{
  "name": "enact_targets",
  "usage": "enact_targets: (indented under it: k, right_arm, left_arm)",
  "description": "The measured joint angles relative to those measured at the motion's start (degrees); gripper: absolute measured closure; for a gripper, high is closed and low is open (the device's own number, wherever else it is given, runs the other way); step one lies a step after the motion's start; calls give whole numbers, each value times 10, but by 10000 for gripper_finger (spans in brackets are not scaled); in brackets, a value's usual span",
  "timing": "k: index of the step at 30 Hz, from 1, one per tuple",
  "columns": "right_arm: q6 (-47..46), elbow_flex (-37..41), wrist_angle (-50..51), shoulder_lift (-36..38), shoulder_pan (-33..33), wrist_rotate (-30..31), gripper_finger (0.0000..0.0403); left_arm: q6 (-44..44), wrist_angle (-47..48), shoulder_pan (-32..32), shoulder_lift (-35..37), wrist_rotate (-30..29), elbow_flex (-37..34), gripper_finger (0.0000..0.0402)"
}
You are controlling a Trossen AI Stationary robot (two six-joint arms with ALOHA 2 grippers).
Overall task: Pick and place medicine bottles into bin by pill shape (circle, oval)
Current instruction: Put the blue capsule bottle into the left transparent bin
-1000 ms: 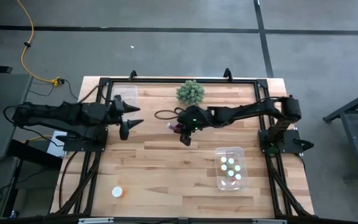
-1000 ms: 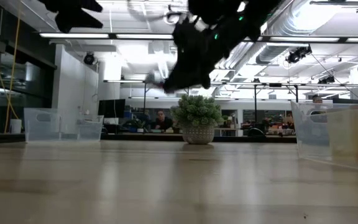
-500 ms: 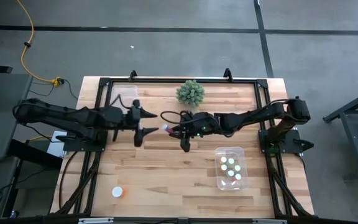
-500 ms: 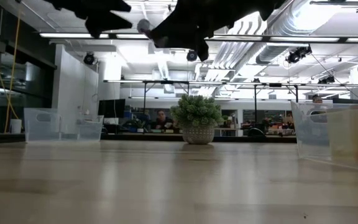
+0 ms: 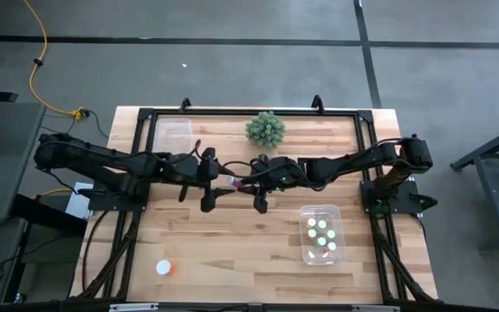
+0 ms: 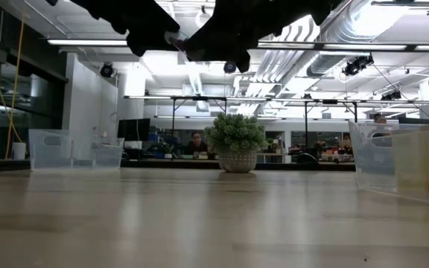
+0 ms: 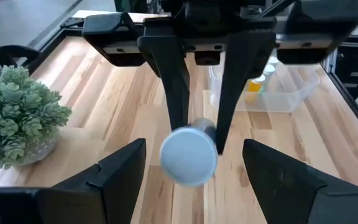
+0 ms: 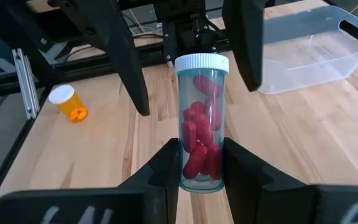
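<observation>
Medicine bottle (image 8: 201, 121), clear with a white cap and red oval pills, is clamped in my right end effector (image 8: 199, 163) high over the worktop (image 5: 232, 234). My left end effector (image 7: 194, 165) is spread apart around its cap. Letting go early could drop it.

I see the plant (image 5: 266, 129) at the tabletop's (image 5: 232, 243) far middle, one bin (image 5: 172, 132) far left, another bin (image 5: 322, 234) near right holding bottles (image 5: 320, 233). A lone bottle (image 5: 164, 268) lies near left. Between the arms, above mid-tabletop, a bottle (image 8: 201, 121) sits in my right gripper (image 5: 249, 183), facing the left gripper (image 5: 217, 182).
</observation>
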State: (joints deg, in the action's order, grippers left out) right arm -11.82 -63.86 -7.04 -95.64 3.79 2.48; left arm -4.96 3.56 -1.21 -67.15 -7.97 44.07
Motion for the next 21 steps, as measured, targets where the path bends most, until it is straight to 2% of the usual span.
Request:
enact_targets:
  k: [9,21]
  right_arm:
    - [13,0,13,0,0,-4,322]
    - [42,0,8,0,0,-4,322]
  left_arm:
    - [-6,-2,0,0,4,4,146]
    - [-10,17,0,7,4,4,185]
